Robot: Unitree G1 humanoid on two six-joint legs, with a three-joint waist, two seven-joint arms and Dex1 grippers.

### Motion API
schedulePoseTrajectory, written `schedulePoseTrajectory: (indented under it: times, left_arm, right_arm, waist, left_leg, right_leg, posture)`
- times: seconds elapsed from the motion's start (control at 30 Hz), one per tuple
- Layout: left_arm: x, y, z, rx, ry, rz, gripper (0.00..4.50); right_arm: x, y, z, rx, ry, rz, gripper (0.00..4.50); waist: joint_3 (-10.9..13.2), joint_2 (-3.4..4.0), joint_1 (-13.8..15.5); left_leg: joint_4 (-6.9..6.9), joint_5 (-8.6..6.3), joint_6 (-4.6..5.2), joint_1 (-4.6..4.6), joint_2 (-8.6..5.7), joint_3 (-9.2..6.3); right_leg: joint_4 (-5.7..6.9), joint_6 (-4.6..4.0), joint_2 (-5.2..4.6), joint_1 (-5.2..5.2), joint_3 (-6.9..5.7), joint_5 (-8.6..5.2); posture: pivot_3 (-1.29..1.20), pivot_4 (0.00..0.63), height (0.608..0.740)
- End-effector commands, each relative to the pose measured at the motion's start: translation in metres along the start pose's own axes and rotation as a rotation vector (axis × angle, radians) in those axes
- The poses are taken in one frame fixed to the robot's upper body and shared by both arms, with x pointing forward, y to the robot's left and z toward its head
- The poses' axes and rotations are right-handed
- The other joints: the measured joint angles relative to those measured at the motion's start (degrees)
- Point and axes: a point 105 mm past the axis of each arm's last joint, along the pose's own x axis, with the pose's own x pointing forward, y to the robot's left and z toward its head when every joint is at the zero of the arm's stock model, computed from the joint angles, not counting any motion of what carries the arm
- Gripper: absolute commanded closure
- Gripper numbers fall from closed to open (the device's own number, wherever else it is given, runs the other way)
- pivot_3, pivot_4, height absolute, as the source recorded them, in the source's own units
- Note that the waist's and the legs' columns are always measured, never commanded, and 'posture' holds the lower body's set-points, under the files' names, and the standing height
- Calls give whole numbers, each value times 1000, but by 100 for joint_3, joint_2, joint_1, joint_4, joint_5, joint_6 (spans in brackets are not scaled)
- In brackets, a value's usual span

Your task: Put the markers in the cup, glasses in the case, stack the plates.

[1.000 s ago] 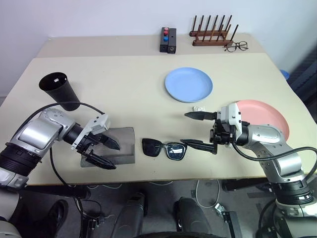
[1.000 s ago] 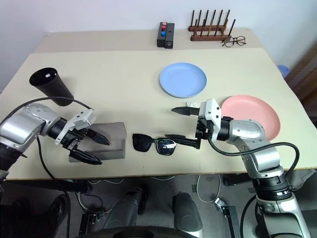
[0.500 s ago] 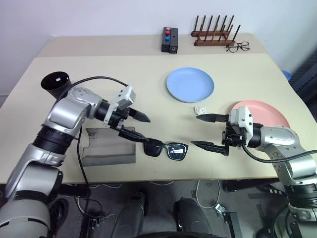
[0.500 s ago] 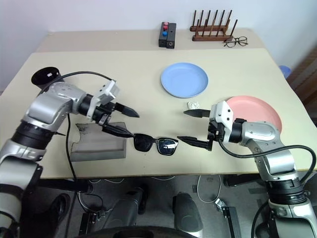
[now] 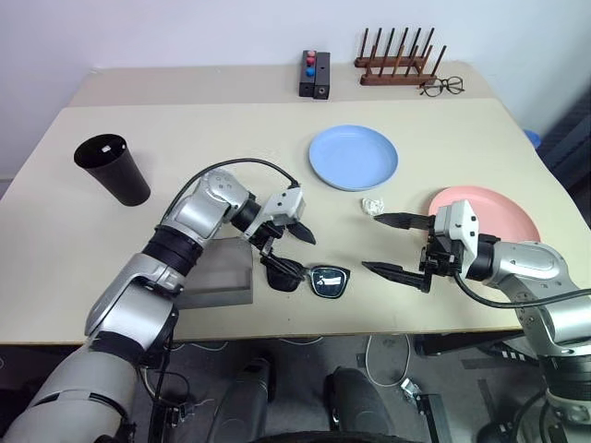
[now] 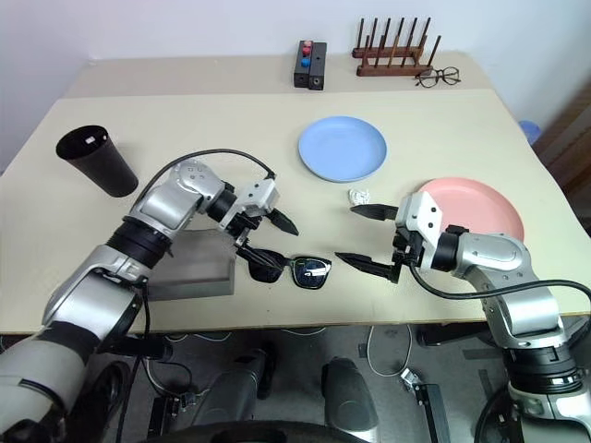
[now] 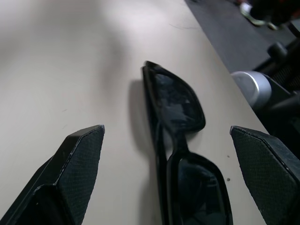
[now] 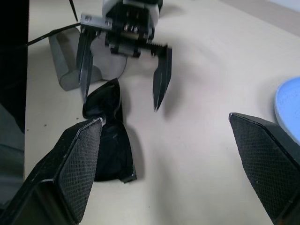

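Left gripper [image 5: 289, 250], head views: fingers spread wide, poised over the left end of the glasses [image 5: 309, 278], holding nothing. Glasses: black frame, dark lenses, folded, flat near the table's [image 5: 222, 138] front edge, between both grippers, just beside the grey case [image 5: 220, 274]. Right gripper [image 5: 395, 246]: spread, empty.
Left wrist view: glossy lenses [image 7: 180, 105] between textured pads [image 7: 84, 154].
Right wrist view: glasses [image 8: 110, 136] lying beneath the left gripper [image 8: 123, 79]. No legible writing anywhere

**No readable text**

No lettering, label, brand, number or sign can be read on anything across these views.
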Motion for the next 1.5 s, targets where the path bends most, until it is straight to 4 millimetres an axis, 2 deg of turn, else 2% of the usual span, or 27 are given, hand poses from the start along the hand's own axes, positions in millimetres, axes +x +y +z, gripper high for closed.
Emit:
schedulePoseTrajectory:
  times: [0.03, 0.2, 0.33, 0.4, 0.53, 0.6, 0.8, 1.03, 1.07, 1.1, 1.13, 1.17, 1.33, 1.5]
  left_arm:
    - [-1, 2, 5, 44, 44, -25, 44]
    - [8, 2, -1, 37, 85, -56, 44]
    - [16, 3, 6, 11, 31, -70, 44]
    - [17, 5, 3, 0, 48, -61, 44]
    - [20, 5, 7, -46, 6, -70, 1879]
    - [20, -1, -2, -54, 70, -94, 2852]
    - [17, -11, -7, -106, 110, -130, 2852]
    - [13, -5, -5, -105, 101, -103, 2852]
    - [13, -5, -5, -105, 100, -101, 3396]
    - [13, -5, -5, -114, 102, -104, 3651]
    - [13, -6, -6, -118, 104, -107, 4148]
    - [14, -6, -6, -119, 103, -107, 4450]
    - [11, -6, -3, -121, 96, -107, 4450]
    - [2, -5, 13, -168, 56, -107, 4450]
  right_arm:
    - [-2, 0, 10, -32, -22, -17, 64]
    - [-3, -1, 7, -29, -20, -32, 64]
    - [-2, 0, 4, -27, -17, -40, 64]
    - [-2, 0, 4, -27, -19, -45, 64]
    - [-4, 0, 2, -28, -14, -51, 64]
    - [-5, -1, 0, -28, -12, -54, 64]
    - [-5, -1, -3, -30, -13, -59, 64]
    - [-3, -1, -7, -34, -16, -62, 64]
    - [-3, -2, -7, -35, -15, -63, 64]
    - [-3, -2, -7, -38, -15, -65, 64]
    - [-3, -3, -7, -40, -15, -66, 64]
    - [-2, -4, -7, -41, -16, -67, 64]
    - [-1, -6, -6, -48, -16, -72, 64]
    - [2, -7, -5, -51, -18, -75, 64]
  waist:
    - [0, 0, -5]
    - [0, 0, -5]
    - [0, 0, -4]
    - [0, 0, -5]
    - [0, 0, -15]
    - [0, 0, -17]
    - [0, 0, -16]
    - [0, 0, -9]
    - [0, 0, -9]
    - [0, 0, -9]
    - [0, 0, -9]
    - [-1, 2, 10]
    - [-1, 2, 22]
    - [-1, 2, 9]
  left_leg:
    - [0, 0, 0, 0, 0, 0]
    - [0, 0, 1, 0, 0, -1]
    - [2, 0, 1, -2, 0, -1]
    - [3, 0, 1, -2, 0, -2]
    - [2, 0, 1, -2, 0, -2]
    - [3, 0, 1, -2, 0, -2]
    - [2, -1, 1, 0, 0, -3]
    - [5, -1, 1, -1, 0, -4]
    - [5, -1, 1, -1, 0, -4]
    - [5, -1, 1, -1, 0, -4]
    - [5, -1, 2, -1, 0, -4]
    - [5, -1, 2, 2, 0, -4]
    - [26, -3, 4, 20, 1, -8]
    - [31, -6, 7, 13, 1, -9]
  right_leg:
    - [0, 0, 0, 0, 0, 0]
    - [0, 0, 1, 1, -1, 0]
    - [0, 0, 2, 0, -2, 0]
    - [0, 1, 2, 1, -3, 0]
    - [0, 1, 4, 0, -3, 0]
    - [0, 1, 4, 1, -3, 0]
    - [1, 1, 5, 2, -2, 0]
    - [0, 1, 4, 3, -3, 0]
    - [1, 1, 4, 3, -3, 0]
    - [1, 1, 4, 3, -3, 0]
    - [1, 1, 3, 3, -3, 0]
    - [0, 1, 3, 6, -3, 0]
    - [0, 1, 3, 33, -5, 0]
    - [0, 1, 3, 29, -5, 0]
  posture:
    - [0, 150, 737]
    - [0, 150, 737]
    - [0, 150, 737]
    - [0, 150, 737]
    - [0, 150, 737]
    - [0, 150, 737]
    - [0, 150, 737]
    - [0, 150, 737]
    - [0, 150, 737]
    - [0, 150, 737]
    - [0, 150, 737]
    - [0, 150, 737]
    - [0, 150, 737]
    - [0, 150, 737]
